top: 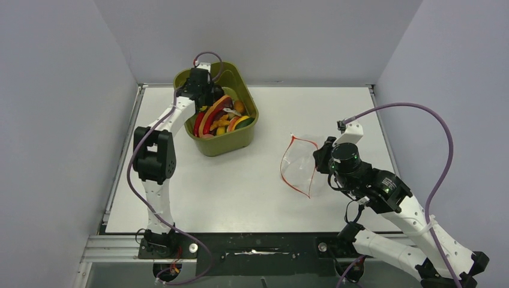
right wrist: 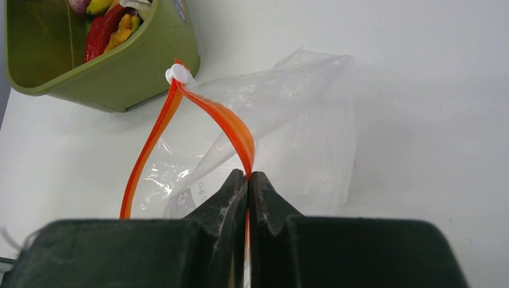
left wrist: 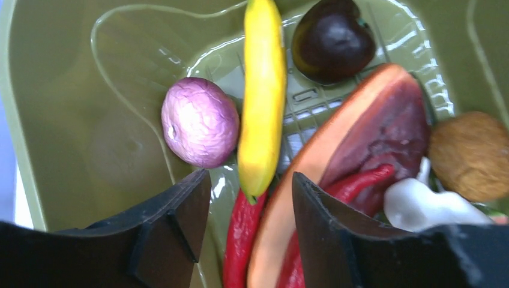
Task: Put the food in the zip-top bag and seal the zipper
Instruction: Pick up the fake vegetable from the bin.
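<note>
The food (top: 221,117) lies in the olive-green bin (top: 231,143) at the back left. In the left wrist view I see a yellow banana (left wrist: 262,90), a purple round piece (left wrist: 199,122), a dark round piece (left wrist: 333,39), a red pepper (left wrist: 243,240) and an orange-edged slice (left wrist: 360,138). My left gripper (left wrist: 249,204) (top: 206,97) is open inside the bin, just above the banana's tip and the pepper, holding nothing. The clear zip-top bag (top: 298,165) (right wrist: 300,120) hangs from my right gripper with its mouth gaping. My right gripper (right wrist: 248,175) (top: 321,157) is shut on the zipper (right wrist: 228,123) (top: 282,168), holding one side.
A white slider (right wrist: 177,74) sits at the far end of the zipper, near the bin's wall (right wrist: 120,78). A brown round piece (left wrist: 471,155) and a white piece (left wrist: 420,204) lie at the bin's right. Grey walls close in the table's left, back and right.
</note>
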Robot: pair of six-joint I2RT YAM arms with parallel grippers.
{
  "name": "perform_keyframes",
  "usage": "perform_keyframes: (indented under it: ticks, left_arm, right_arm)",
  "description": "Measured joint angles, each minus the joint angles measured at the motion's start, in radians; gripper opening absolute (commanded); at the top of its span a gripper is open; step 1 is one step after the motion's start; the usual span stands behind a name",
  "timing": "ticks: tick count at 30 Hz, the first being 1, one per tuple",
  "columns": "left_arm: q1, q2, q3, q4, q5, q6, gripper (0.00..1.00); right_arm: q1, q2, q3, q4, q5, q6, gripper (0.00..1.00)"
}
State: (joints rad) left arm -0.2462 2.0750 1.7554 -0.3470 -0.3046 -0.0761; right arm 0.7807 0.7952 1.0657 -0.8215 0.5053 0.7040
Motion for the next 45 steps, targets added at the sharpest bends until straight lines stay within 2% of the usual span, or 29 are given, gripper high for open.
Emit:
perform_keyframes:
  ticks: [11, 26, 41, 45]
  left_arm:
    - [0.020, 0.175, 0.214, -0.057, -0.117, 0.082, 0.60]
    - [0.044, 0.257, 0.262, -0.092, -0.122, 0.101, 0.67]
    - [0.046, 0.318, 0.325, -0.087, -0.168, 0.118, 0.66]
    - [0.045, 0.321, 0.325, -0.085, -0.176, 0.117, 0.62]
  right_arm:
    - [0.006, 0.012, 0.018, -0.022, 0.004, 0.016, 0.00]
    - [0.006, -0.009, 0.026, -0.024, 0.011, 0.013, 0.00]
    - [0.006, -0.052, 0.026, -0.024, 0.007, 0.013, 0.00]
    - [0.006, -0.063, 0.026, -0.024, 0.007, 0.014, 0.00]
